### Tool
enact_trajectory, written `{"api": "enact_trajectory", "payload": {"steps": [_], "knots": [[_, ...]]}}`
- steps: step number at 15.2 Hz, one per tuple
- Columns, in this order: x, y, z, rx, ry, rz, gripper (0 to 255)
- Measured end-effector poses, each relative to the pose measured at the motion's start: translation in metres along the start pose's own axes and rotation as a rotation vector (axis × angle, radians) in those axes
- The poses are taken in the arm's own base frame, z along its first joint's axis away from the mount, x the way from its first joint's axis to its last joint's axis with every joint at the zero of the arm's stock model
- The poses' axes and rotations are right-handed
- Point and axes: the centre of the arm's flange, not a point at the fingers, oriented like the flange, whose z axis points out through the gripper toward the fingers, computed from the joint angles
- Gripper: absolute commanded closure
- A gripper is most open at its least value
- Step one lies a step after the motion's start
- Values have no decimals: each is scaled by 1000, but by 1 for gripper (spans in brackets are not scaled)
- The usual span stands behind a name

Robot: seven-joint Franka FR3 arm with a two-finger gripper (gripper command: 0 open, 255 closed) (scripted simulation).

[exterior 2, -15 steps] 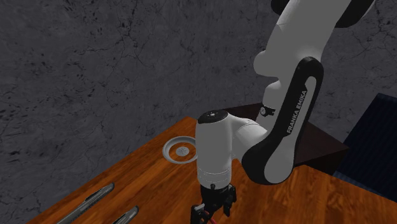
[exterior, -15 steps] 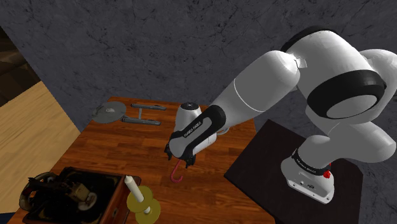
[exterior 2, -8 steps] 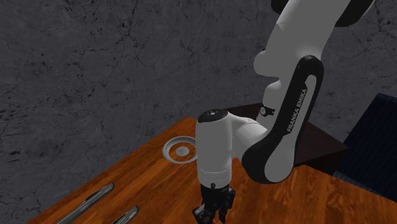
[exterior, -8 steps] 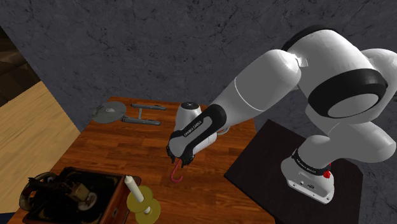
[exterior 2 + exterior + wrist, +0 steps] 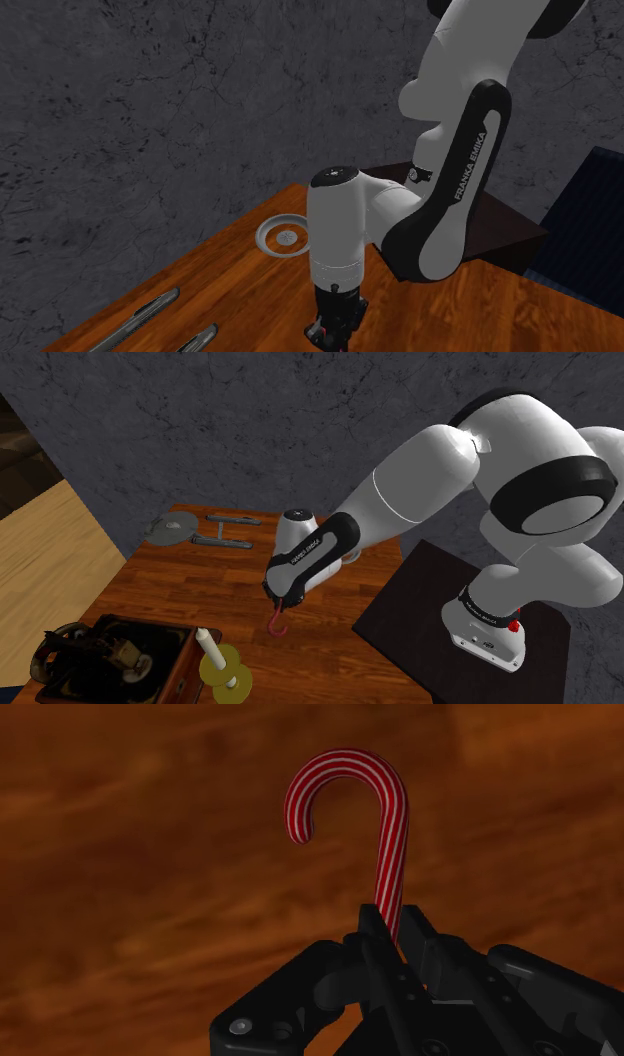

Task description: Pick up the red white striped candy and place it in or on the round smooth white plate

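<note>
Since gripper (image 5: 397, 926) is clamped on the candy cane (image 5: 388, 844) stem, hook end down, I read the plate (image 5: 170, 530) at 1 o'clock from it, shoulder view.

We see a white arm (image 5: 420, 482) with dark joint bands (image 5: 545, 492), one lettered FRANKA EMIKA (image 5: 467, 150), a red button (image 5: 514, 624) at the base (image 5: 478, 630), and an all-black tool (image 5: 393, 919).
</note>
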Motion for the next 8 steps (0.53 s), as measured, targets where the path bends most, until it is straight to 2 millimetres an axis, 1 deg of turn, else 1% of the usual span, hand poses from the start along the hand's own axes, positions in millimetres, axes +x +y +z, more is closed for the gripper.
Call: {"api": "enact_trajectory", "payload": {"steps": [8], "knots": [[-7,-3,-39,0,1,0,255]]}}
